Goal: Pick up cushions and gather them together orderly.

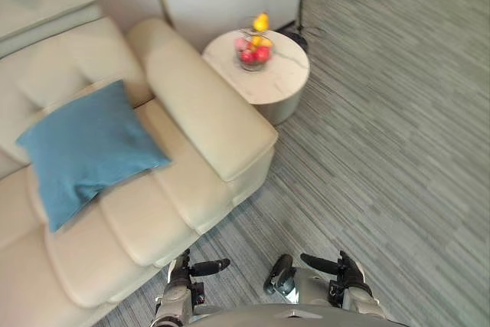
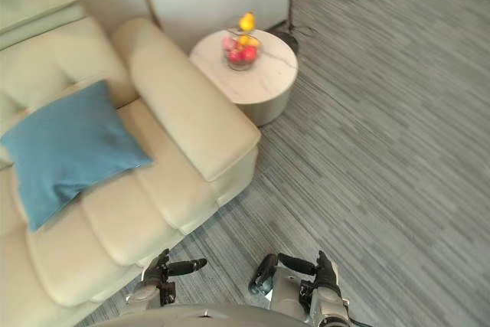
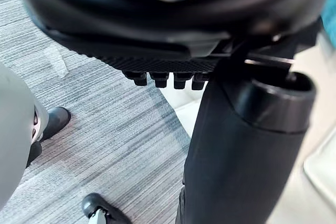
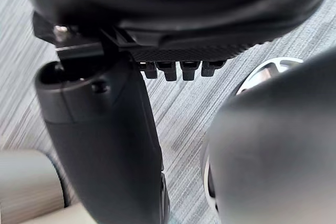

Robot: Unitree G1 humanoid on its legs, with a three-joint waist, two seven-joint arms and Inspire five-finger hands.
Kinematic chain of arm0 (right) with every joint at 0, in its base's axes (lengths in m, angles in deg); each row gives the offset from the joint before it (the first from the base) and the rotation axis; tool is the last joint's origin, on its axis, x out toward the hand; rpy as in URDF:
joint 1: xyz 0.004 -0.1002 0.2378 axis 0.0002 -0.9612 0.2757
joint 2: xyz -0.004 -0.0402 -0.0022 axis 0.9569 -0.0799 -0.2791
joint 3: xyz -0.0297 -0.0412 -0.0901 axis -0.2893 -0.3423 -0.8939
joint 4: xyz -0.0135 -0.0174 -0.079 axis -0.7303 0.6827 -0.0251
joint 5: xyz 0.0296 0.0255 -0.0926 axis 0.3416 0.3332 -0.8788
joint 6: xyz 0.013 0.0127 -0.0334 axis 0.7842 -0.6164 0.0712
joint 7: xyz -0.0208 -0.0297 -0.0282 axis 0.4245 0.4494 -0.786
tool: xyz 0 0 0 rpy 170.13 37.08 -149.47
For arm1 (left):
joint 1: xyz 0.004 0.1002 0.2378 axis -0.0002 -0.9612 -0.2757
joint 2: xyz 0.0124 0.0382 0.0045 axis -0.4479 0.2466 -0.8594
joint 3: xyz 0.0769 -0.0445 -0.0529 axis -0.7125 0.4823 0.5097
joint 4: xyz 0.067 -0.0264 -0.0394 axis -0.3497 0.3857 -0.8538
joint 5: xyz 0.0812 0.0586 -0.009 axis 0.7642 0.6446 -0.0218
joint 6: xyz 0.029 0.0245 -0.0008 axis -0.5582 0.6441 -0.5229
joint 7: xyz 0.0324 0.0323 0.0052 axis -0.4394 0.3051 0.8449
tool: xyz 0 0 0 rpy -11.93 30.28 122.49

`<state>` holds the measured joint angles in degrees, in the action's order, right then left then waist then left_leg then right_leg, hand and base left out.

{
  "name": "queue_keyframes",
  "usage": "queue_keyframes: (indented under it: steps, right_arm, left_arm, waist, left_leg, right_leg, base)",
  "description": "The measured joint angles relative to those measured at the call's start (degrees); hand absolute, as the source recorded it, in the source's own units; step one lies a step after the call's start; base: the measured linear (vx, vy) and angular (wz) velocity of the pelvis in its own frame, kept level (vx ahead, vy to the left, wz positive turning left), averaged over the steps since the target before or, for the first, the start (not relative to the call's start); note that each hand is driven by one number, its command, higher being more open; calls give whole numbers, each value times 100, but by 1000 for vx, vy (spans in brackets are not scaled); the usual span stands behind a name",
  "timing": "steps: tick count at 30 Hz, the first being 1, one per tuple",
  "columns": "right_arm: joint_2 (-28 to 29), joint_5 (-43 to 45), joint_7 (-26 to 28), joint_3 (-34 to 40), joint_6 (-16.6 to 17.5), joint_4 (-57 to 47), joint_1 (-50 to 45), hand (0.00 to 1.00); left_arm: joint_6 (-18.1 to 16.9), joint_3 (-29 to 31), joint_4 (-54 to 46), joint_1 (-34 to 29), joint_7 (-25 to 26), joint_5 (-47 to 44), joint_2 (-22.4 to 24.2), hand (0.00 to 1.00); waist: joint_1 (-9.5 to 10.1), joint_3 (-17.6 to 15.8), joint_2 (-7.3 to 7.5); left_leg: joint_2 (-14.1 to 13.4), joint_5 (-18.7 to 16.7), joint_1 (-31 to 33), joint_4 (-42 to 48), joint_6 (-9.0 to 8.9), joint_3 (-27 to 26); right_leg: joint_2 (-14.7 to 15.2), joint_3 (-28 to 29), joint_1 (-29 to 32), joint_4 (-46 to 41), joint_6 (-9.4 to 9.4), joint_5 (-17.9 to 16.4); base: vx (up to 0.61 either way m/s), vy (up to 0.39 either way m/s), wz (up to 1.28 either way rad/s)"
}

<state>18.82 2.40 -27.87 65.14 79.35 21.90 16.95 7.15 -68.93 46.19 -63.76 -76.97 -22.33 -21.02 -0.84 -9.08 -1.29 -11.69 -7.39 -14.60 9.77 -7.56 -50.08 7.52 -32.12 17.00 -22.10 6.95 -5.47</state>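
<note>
Left eye view: cushion (image 1: 88, 143) on sofa (image 1: 200, 112), likely soft, light, floppy; best gripped along an edge. Left hand (image 1: 182, 272) and right hand (image 1: 348, 273) low, fingers loose, empty.

No lettering, label, brand mark, number or sign can be read on anything pictured in any of the views.
</note>
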Motion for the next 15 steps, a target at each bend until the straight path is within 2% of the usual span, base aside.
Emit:
queue_keyframes:
  steps: [1,2,3,4,5,6,7,8,10,12,13,15]
  right_arm:
    - [-19,0,-6,0,-2,48,27,100]
    - [-60,1,-21,-3,-3,119,47,100]
    - [-61,1,-22,-4,-2,125,47,100]
    - [-53,-3,-41,-29,-11,147,42,100]
    - [-48,-14,-51,-44,-20,159,43,100]
    - [-46,-1,-63,-50,-21,158,39,100]
    - [-87,7,-100,-7,-26,241,41,100]
    - [-84,10,-113,2,-33,294,30,100]
    - [-84,8,-155,7,-35,237,-14,100]
    - [-69,6,-196,17,-34,138,-111,100]
    - [-62,6,-204,11,-36,137,-110,100]
    - [-4,21,-218,0,-39,136,-110,100]
  left_arm:
    - [1,-34,13,14,0,8,15,100]
    - [0,-156,14,43,-9,23,31,100]
    - [0,-156,14,44,-10,23,32,100]
    - [6,-156,17,71,-14,14,35,100]
    - [-4,-144,16,79,-7,11,25,100]
    - [-9,-140,9,86,-2,-17,12,100]
    - [-26,-137,-78,84,7,-74,-21,100]
    - [-67,-140,-118,85,6,-83,-52,100]
    - [-95,-110,-212,83,7,-82,-49,100]
    - [-138,14,-385,61,8,-80,9,100]
    - [-141,93,-400,59,9,-80,27,100]
    - [-136,151,-407,48,24,-85,26,100]
  waist:
    - [-17,-1,0]
    - [-54,-8,-2]
    - [-55,-8,-2]
    - [-75,-40,16]
    - [-54,-79,23]
    - [-59,-113,-23]
    - [-43,-193,-14]
    - [-9,-217,20]
    - [39,-231,32]
    - [127,-245,46]
    - [148,-244,45]
    - [251,-238,35]
  left_leg:
    - [-15,73,-23,89,-27,19]
    - [-288,90,96,879,-30,90]
    - [-310,90,103,931,-30,99]
    - [-718,129,454,2180,170,524]
    - [-808,-154,725,2889,181,966]
    - [-786,-435,953,3326,118,1368]
    - [-441,-913,1484,3637,157,2257]
    - [-236,-1041,1733,3450,188,2533]
    - [-122,-1082,2033,3182,254,2769]
    - [167,-1067,2628,2443,269,3615]
    - [234,-1057,2718,2231,262,3846]
    - [439,-886,2866,1508,197,4670]
  right_leg:
    - [-31,47,-20,5,6,-36]
    - [-128,256,-71,52,-28,-118]
    - [-135,271,-74,59,-29,-121]
    - [-300,541,-227,224,-42,-170]
    - [-434,733,-346,339,-23,-176]
    - [-553,871,-480,427,13,-199]
    - [-766,1225,-813,605,12,-199]
    - [-809,1400,-970,661,13,-200]
    - [-875,1609,-1118,719,17,-207]
    - [-984,2133,-1234,716,-5,-253]
    - [-1012,2272,-1245,714,-32,-270]
    - [-1104,2729,-1242,654,-123,-334]
  base:
    - [197,-248,-86]
    - [135,-203,-51]
    - [138,-242,-75]
    - [71,-144,-77]
    - [99,-141,-101]
    - [77,-64,-128]
    - [105,-41,-125]
    - [94,-8,-122]
    - [87,-3,-75]
    - [79,1,-116]
    - [109,9,-126]
    - [196,52,-132]
